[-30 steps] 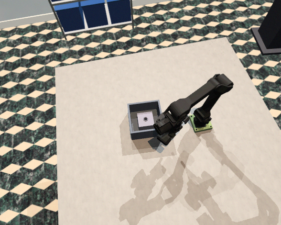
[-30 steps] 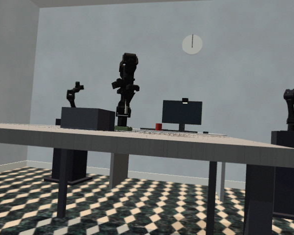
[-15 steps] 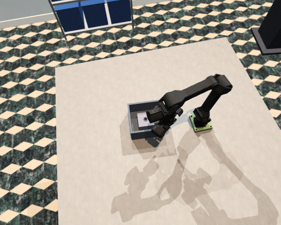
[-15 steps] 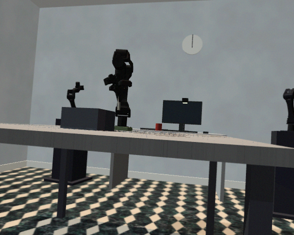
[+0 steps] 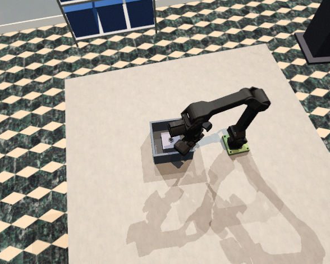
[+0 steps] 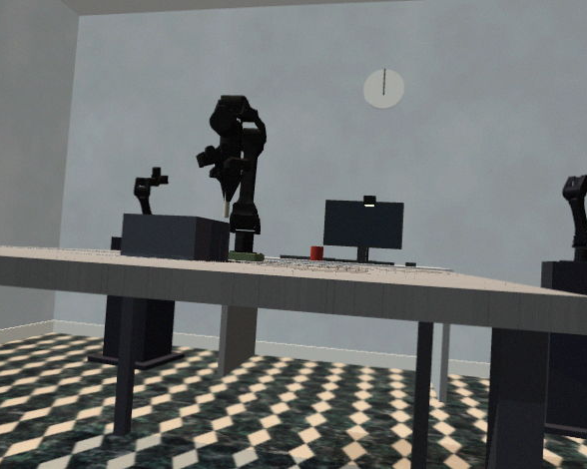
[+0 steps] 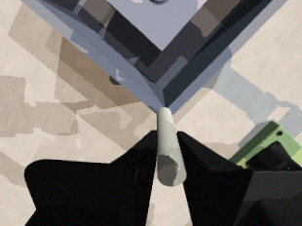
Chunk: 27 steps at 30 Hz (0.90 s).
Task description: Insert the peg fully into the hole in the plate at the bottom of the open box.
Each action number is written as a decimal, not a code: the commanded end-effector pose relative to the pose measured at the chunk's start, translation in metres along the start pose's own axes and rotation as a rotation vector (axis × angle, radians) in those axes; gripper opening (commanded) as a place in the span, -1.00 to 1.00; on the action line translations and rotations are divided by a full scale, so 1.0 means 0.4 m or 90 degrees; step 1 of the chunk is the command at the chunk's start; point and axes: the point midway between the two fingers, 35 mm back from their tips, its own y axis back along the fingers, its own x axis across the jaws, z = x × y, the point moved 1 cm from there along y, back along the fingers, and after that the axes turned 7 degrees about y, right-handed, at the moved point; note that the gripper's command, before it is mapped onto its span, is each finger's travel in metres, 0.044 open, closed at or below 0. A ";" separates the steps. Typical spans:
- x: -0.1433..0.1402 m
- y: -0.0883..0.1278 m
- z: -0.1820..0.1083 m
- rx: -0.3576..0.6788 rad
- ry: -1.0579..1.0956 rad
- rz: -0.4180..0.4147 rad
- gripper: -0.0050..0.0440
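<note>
The pale grey peg (image 7: 167, 144) (image 6: 226, 208) is held upright between the black fingers of my gripper (image 7: 166, 140) (image 6: 227, 198) (image 5: 189, 141), which is shut on it. In the wrist view the peg's tip is over the near corner of the open grey-blue box (image 7: 122, 71) (image 5: 152, 139) (image 6: 173, 235). In the exterior view the tip hangs just above the box's top edge. The light plate (image 5: 165, 144) (image 7: 166, 24) lies on the box floor, with its dark hole (image 5: 170, 139) left of the gripper. The arm hides the right part of the box in the top view.
The arm's green base (image 5: 235, 148) (image 7: 263, 139) (image 6: 246, 256) is bolted to the table (image 5: 117, 113) right of the box. A monitor (image 6: 362, 225) and a red cup (image 6: 315, 252) stand far behind. A blue shelf (image 5: 108, 17) and a black pedestal (image 5: 321, 31) stand on the floor.
</note>
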 end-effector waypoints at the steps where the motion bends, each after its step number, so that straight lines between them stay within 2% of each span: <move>1: 0.003 0.006 0.021 -0.005 -0.003 -0.002 -0.80; 27: 0.005 0.012 0.208 -0.005 -0.003 -0.002 -0.80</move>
